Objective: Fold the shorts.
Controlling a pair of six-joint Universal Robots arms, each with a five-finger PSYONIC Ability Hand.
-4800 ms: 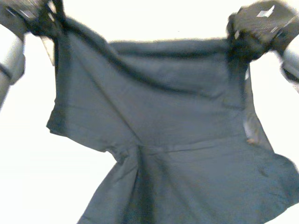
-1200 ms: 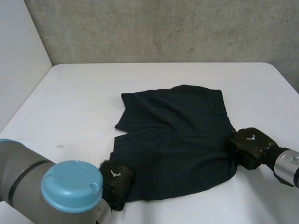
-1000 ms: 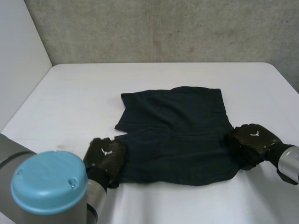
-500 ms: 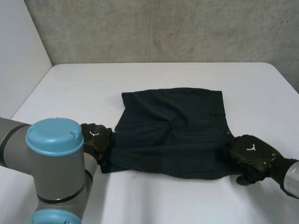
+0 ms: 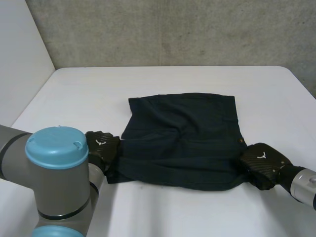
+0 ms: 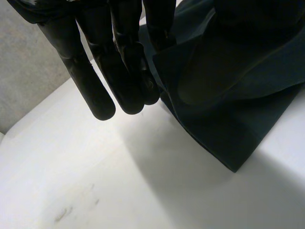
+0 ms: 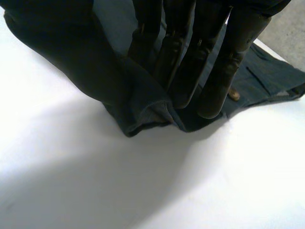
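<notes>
Dark navy shorts (image 5: 182, 138) lie spread on the white table (image 5: 84, 94), with the near part doubled over in a low fold. My left hand (image 5: 101, 148) is at the near left corner. In the left wrist view its fingers (image 6: 119, 62) pinch the cloth's edge (image 6: 228, 86) there. At the near right corner my right hand (image 5: 261, 165) rests. Its fingers (image 7: 190, 57) press down into the bunched cloth (image 7: 138, 100) and hold it. A small brown button (image 5: 241, 141) shows just beyond that hand.
A grey concrete wall (image 5: 173, 29) runs along the table's far edge, and a pale wall (image 5: 19, 59) stands at the left. My left arm's blue-capped joint (image 5: 57, 148) rises at the front left. Bare tabletop surrounds the shorts.
My left hand has carried the near left corner away from me, doubling the near part over. My right hand has closed its fingers on the near right corner.
</notes>
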